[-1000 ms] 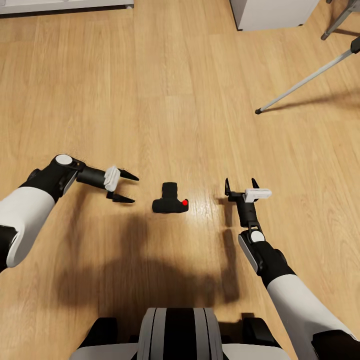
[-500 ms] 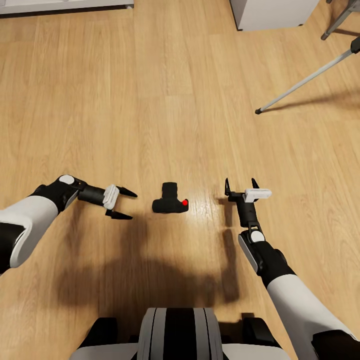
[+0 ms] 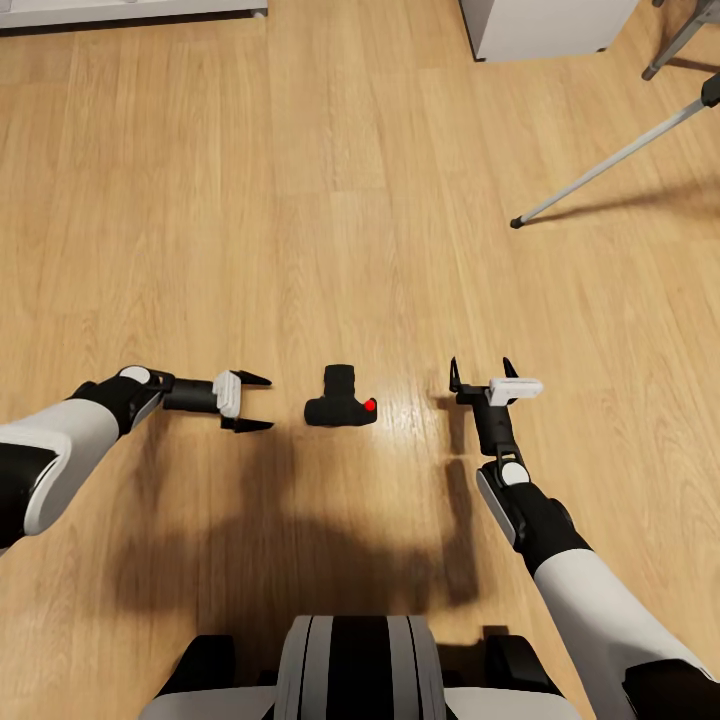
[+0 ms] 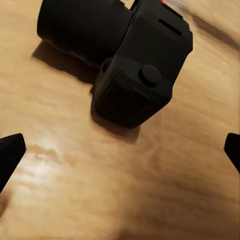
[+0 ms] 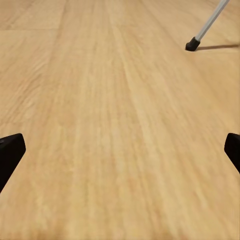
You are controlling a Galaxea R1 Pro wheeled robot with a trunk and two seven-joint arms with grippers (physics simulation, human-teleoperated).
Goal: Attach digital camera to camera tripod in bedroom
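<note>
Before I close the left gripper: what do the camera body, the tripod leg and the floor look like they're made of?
Digital camera: matte black, probably plastic; it shows no glints. Camera tripod leg: smooth silver tube, likely metal, with a black foot that looks like rubber. Floor: light wood planks with visible grain and a soft sheen beside the camera, so it seems varnished.

both arms reach forward and low. the left gripper (image 3: 252, 402) points inward toward the middle, its two black fingers (image 3: 250, 379) spread apart with nothing between them. the right gripper (image 3: 482, 372) points straight ahead, its fingers likewise parted and holding nothing.
</note>
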